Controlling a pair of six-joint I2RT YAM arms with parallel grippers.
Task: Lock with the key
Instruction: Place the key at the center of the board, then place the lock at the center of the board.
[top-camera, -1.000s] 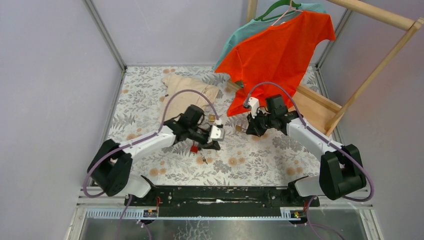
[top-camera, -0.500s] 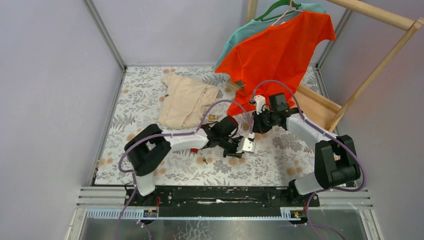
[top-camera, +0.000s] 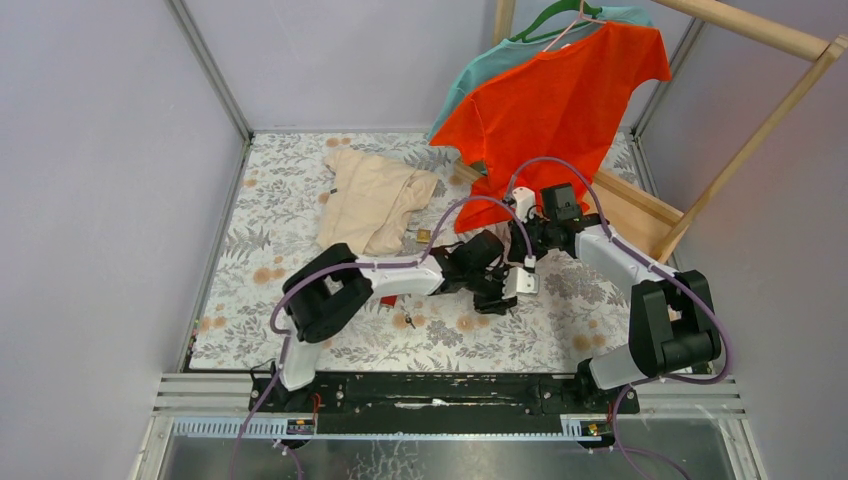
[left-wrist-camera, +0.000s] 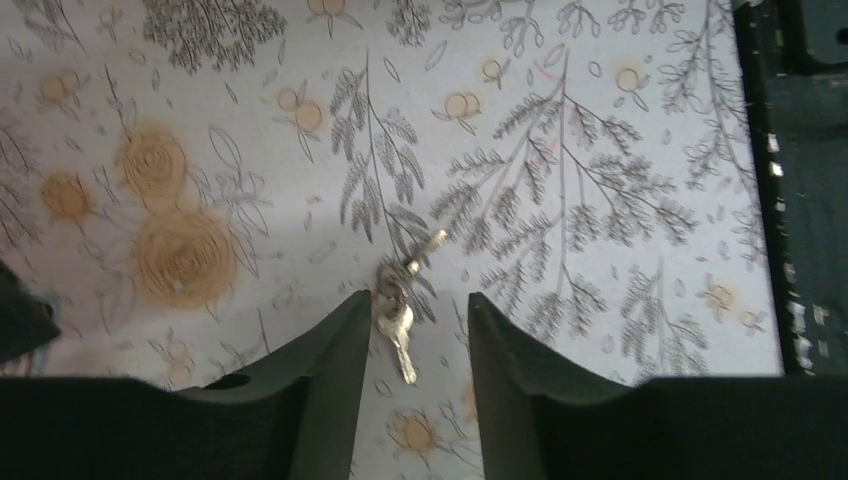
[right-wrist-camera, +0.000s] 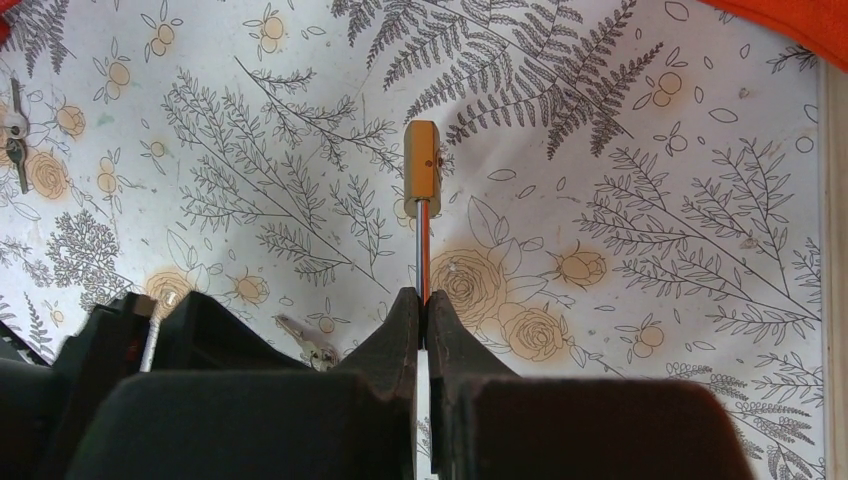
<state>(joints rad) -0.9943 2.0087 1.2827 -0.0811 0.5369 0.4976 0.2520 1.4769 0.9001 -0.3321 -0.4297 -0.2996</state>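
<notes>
My right gripper (right-wrist-camera: 422, 300) is shut on the thin steel shackle (right-wrist-camera: 424, 245) of a small brass padlock (right-wrist-camera: 422, 160), which sticks out ahead of the fingertips above the floral cloth. A bunch of silver keys (left-wrist-camera: 397, 312) lies flat on the cloth. My left gripper (left-wrist-camera: 418, 300) hangs open over it, one finger on each side, the left finger (left-wrist-camera: 340, 350) close to the key ring. In the top view the left gripper (top-camera: 500, 298) sits just below and left of the right gripper (top-camera: 524, 250). The same keys (right-wrist-camera: 310, 345) show beside the left arm in the right wrist view.
Another key (top-camera: 407, 321), a red tag (top-camera: 388, 299) and a small brass lock (top-camera: 424, 236) lie on the cloth left of the grippers. A beige garment (top-camera: 372, 200) lies at the back left. An orange shirt (top-camera: 560, 100) hangs on a wooden rack (top-camera: 640, 205) behind the right arm.
The left arm has swung right across the cloth to just under the right gripper, and its jaws have opened. The right gripper has shifted slightly right and back, still shut on the padlock.
</notes>
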